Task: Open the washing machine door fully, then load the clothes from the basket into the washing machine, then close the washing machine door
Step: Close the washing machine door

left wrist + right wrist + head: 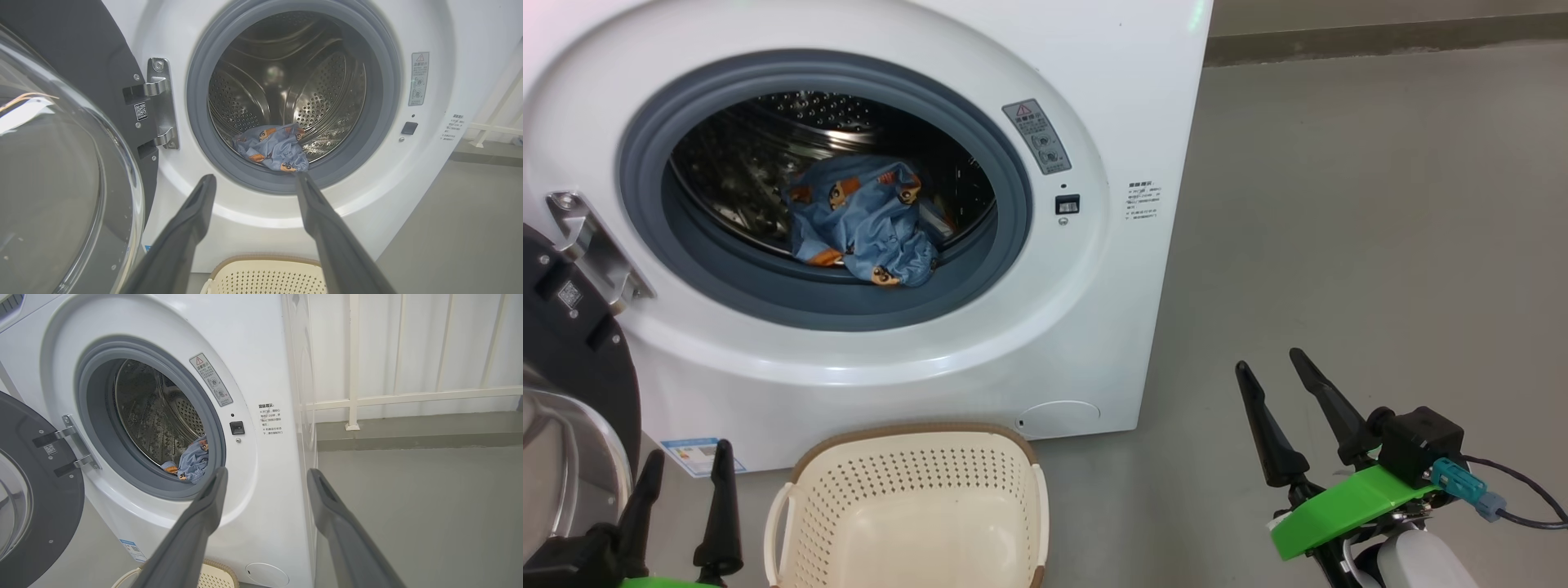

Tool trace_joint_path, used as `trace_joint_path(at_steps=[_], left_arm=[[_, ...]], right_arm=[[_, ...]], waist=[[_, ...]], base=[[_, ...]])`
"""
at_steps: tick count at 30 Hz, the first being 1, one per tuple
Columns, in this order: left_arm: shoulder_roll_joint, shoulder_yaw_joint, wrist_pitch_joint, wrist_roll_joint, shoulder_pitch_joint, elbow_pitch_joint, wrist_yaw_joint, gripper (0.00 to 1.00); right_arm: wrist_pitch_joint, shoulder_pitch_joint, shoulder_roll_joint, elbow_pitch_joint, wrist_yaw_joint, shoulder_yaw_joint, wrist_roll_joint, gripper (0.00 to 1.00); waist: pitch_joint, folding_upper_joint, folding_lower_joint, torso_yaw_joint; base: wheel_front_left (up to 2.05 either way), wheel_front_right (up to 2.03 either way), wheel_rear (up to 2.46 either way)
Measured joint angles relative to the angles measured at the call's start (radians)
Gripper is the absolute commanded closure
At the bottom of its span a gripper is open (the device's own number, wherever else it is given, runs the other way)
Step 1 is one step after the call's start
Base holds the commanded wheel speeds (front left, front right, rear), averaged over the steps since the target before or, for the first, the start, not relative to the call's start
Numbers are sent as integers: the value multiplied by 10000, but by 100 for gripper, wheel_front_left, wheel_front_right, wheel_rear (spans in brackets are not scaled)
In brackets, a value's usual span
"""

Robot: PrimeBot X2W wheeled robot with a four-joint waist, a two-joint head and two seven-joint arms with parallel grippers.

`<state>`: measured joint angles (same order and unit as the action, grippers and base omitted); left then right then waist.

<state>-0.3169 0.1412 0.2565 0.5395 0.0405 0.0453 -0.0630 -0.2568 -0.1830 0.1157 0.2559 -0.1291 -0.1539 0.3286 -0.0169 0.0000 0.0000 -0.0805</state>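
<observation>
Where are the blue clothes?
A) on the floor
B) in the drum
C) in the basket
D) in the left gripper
B: the clothes lie inside the drum, behind the grey gasket, while the basket on the floor shows a bare bottom.

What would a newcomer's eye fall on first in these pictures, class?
The white washing machine at the head view's left, wide open, with blue bear-print clothes heaped in its drum. Its dark door hangs open at the far left. Below, the cream basket stands on the floor, looking empty.
</observation>
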Motion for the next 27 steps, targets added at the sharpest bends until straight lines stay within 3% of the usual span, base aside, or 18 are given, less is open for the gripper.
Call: trace_joint_path(at_steps=[19, 27], left_arm=[[10, -10, 0, 15, 0, 128, 15, 0], [17, -98, 0, 29, 0, 125, 58, 0]], right_arm=[[0, 0, 0, 15, 0, 25, 0, 0], [0, 0, -13, 4, 0, 31, 0, 0]], waist=[[4, 0, 0, 27], [-21, 0, 0, 29]], base=[[-1, 1, 0], [-81, 77, 4]])
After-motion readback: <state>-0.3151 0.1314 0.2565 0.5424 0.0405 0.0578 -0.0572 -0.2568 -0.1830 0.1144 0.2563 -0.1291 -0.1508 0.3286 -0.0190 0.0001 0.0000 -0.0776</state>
